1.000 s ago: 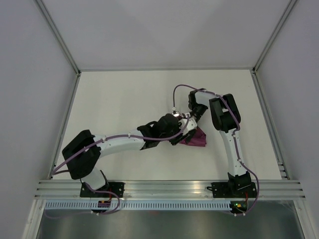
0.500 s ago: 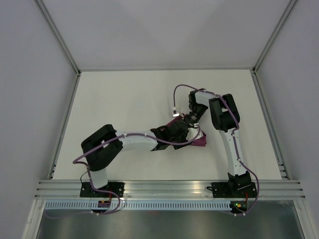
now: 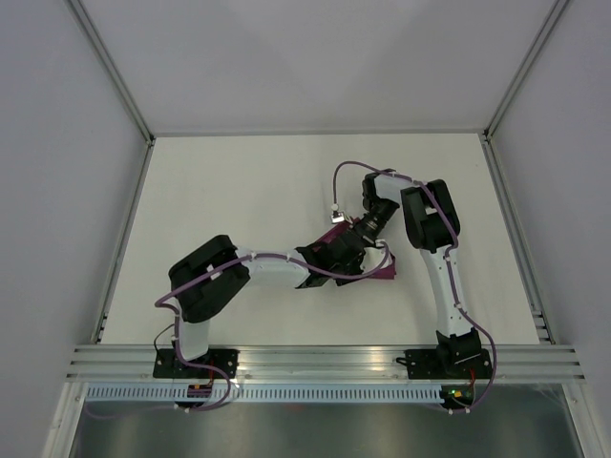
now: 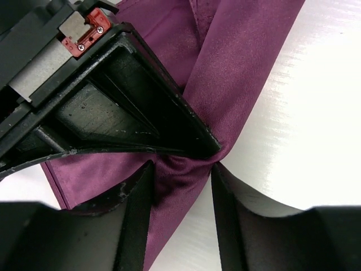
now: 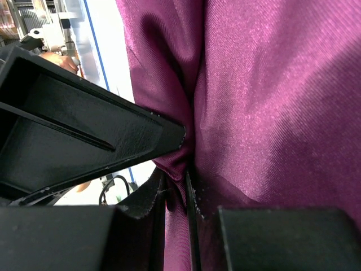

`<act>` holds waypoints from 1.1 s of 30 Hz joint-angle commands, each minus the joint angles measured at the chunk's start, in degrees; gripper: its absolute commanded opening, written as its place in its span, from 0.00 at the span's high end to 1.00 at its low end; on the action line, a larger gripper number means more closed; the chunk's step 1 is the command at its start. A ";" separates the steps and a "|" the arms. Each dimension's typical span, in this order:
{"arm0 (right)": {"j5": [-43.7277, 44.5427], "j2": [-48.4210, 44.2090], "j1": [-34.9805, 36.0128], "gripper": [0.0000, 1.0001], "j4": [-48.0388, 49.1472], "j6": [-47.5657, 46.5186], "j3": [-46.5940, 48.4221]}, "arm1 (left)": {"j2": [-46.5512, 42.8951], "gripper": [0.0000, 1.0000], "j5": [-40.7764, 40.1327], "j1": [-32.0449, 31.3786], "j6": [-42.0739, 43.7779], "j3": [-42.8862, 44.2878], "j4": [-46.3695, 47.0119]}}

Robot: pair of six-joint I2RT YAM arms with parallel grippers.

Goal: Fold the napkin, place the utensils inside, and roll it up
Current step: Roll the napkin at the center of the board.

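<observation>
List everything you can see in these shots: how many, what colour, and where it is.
napkin: one, plum-magenta, right of the table's centre, bunched between both tools
utensils: none visible
table: one, white, under everything
walls: three, grey, at the left, far and right sides of the table
rail: one, silver, along the near edge
cables: purple, running along both arms
left arm: one, white and black, reaching from the rail to the napkin
right arm: one, white and black, bent back toward the napkin
left tool: one, black, closing on gathered cloth
right tool: one, black, pinching a fold
</observation>
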 commanded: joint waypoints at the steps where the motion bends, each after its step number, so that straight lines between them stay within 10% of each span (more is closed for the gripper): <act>1: 10.40 4.18 -1.30 0.92 8.16 -4.19 1.28 | 2.87 0.52 2.56 0.13 1.80 1.07 1.52; 11: 9.61 3.48 -1.48 0.78 8.25 -3.92 1.02 | 6.21 0.97 9.94 1.89 0.83 1.68 -1.82; 21: 5.49 -3.81 -2.79 0.45 8.34 -1.99 0.76 | 9.72 0.98 20.57 4.96 -0.75 6.24 -9.46; 33: 1.26 -15.32 -8.24 0.39 15.89 6.43 -0.90 | 13.77 0.98 33.49 10.58 -3.39 11.34 -16.32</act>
